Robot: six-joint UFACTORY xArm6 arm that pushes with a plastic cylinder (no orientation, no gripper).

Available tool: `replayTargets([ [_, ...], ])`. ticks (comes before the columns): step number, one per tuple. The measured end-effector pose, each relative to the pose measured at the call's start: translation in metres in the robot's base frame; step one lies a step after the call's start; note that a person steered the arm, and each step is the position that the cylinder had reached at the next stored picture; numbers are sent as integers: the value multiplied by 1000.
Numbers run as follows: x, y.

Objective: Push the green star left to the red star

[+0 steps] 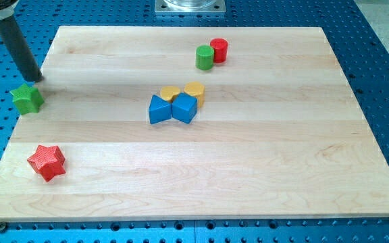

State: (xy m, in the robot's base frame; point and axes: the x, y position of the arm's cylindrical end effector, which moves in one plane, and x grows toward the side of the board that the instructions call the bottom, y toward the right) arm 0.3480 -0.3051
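My tip (36, 78), the bare end of a dark rod tool that grasps nothing, stands just above the green star block (28, 98) at the pale wooden counter's (248, 169) left edge. The red star block (46, 162) lies below, apart.

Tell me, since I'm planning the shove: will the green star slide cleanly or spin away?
The green star sits partly over the smooth wood's left edge, so it may tip rather than slide. Its points may make it spin off my tip, which sits just above it.
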Motion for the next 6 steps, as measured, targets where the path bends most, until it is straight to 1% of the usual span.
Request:
replayTargets([
  [1,18,1],
  [2,96,42],
  [3,103,57],
  [4,70,27],
  [5,77,0],
  [6,131,18],
])
